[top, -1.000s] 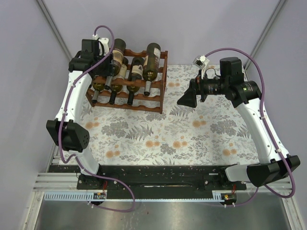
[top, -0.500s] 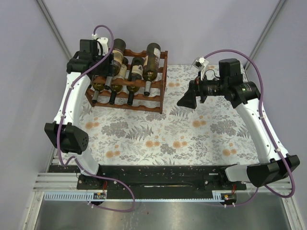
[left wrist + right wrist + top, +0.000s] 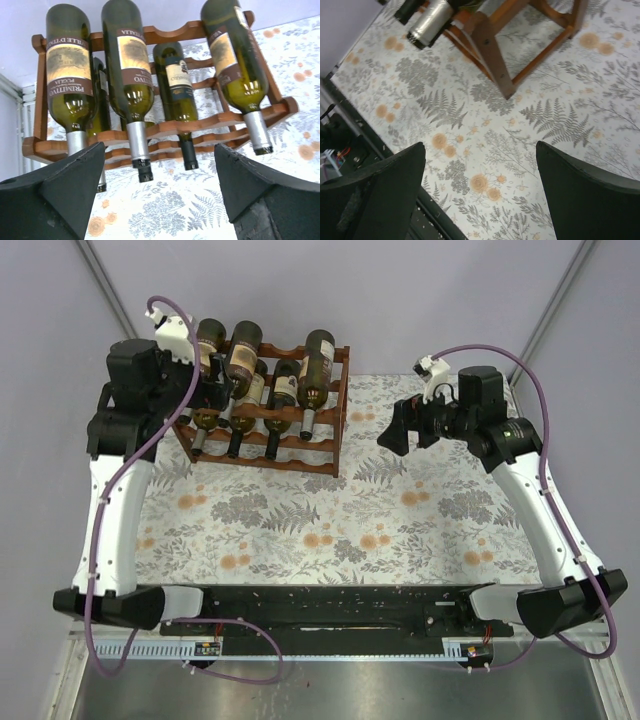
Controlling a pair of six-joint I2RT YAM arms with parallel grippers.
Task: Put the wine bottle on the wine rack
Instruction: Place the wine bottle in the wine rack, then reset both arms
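The wine bottle (image 3: 68,60) is lying on the wine rack (image 3: 165,35). The left end effector (image 3: 159,165) and right end effector (image 3: 480,150) are standing open, gripping nothing. Placement is looking complete.

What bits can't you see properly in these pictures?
- Top view: the left end of the wine rack is hidden behind the left arm.
- Top view: the bottle labels are too small to read.
- Left wrist view: a dark bottle is mostly hidden behind the leftmost bottle. The left gripper covers part of the rack.
- Right wrist view: only a few bottle necks show. The top edge cuts off the rest.
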